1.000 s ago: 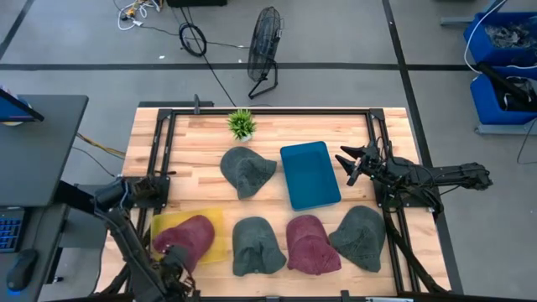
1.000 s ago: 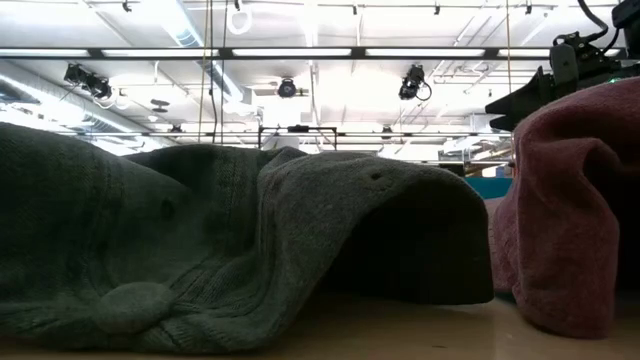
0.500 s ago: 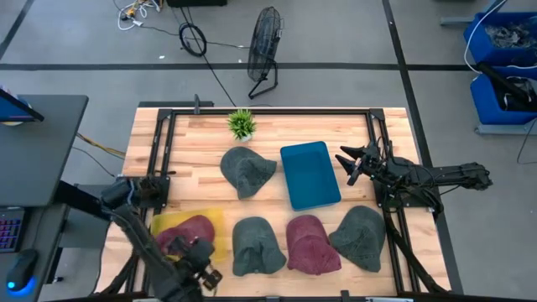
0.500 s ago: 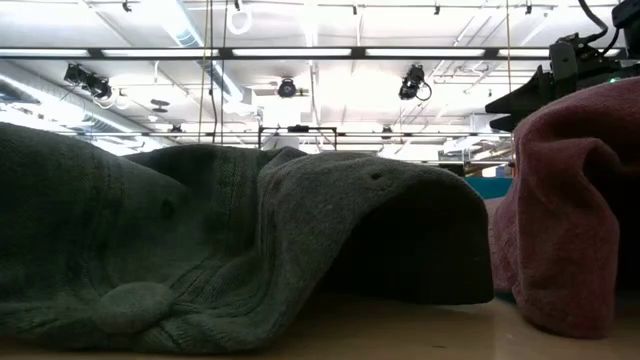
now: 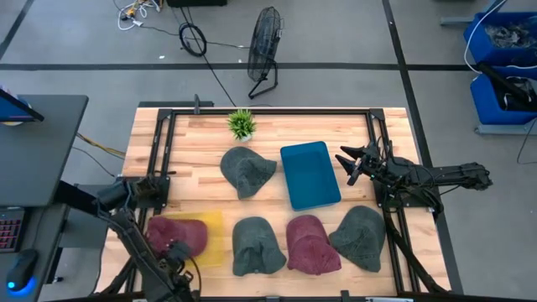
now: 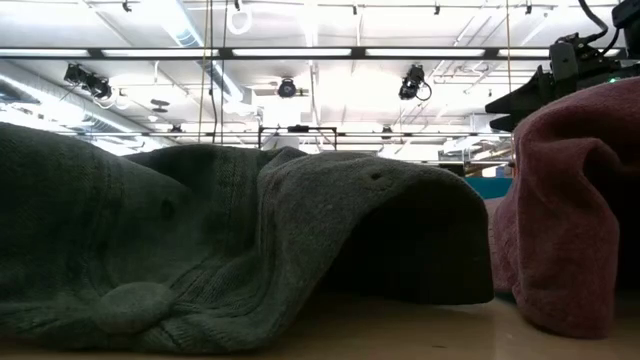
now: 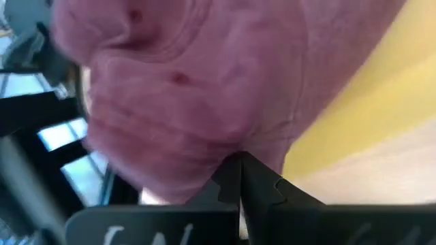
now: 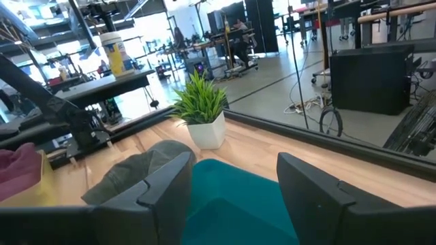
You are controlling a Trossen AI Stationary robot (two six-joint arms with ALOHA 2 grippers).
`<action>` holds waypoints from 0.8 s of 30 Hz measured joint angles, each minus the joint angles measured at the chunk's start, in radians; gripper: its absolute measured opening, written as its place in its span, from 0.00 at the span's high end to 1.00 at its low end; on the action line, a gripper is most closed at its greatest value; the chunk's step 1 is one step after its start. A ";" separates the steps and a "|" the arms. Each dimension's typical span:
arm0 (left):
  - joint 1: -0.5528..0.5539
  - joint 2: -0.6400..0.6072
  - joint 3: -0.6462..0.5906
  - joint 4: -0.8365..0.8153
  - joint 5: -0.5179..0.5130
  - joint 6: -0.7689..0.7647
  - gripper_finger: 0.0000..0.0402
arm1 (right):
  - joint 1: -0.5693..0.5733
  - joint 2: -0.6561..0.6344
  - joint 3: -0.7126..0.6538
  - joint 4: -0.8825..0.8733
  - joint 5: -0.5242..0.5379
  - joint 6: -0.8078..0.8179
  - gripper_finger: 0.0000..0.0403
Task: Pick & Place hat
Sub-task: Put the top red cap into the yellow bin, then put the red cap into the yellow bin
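At the near left corner of the table (image 5: 336,126), the left gripper (image 5: 178,254) has its jaws pinched together on the edge of the maroon hat (image 5: 174,234). The left wrist view shows the closed fingertips (image 7: 240,178) meeting on a fold of that hat's knit. The maroon hat lies partly on the yellow mat (image 5: 211,236), with its left part hanging over the mat's left edge toward the table frame. The mat's right edge is uncovered.

Along the near edge, running rightward from the mat: a grey hat (image 5: 257,245), a second maroon hat (image 5: 311,244), and another grey hat (image 5: 362,237). These three lie close side by side, the last two touching. A fourth grey hat (image 5: 246,170) lies nearer the table's middle, just left of the teal tray (image 5: 309,174). A small potted plant (image 5: 242,124) stands at the far edge, beyond that hat.

The right gripper (image 5: 351,163) waits at the right side of the table, just beside the tray's right edge, fingers partly open with nothing between them. The right wrist view looks past both fingers (image 8: 161,184) across the tray toward the plant and the mid-table grey hat.

The low view is filled by a grey hat up close, with maroon knit at its right edge.
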 joint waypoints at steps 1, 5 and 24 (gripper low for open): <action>-0.004 0.000 -0.016 0.031 -0.006 -0.005 0.99 | 0.000 0.000 0.000 0.000 0.000 0.000 0.45; -0.006 0.004 -0.102 0.115 -0.015 -0.006 0.99 | 0.000 0.000 0.000 0.000 -0.002 0.002 0.45; 0.050 -0.068 0.181 -0.029 -0.732 0.164 0.99 | 0.000 0.000 0.000 0.233 -0.255 -0.184 0.46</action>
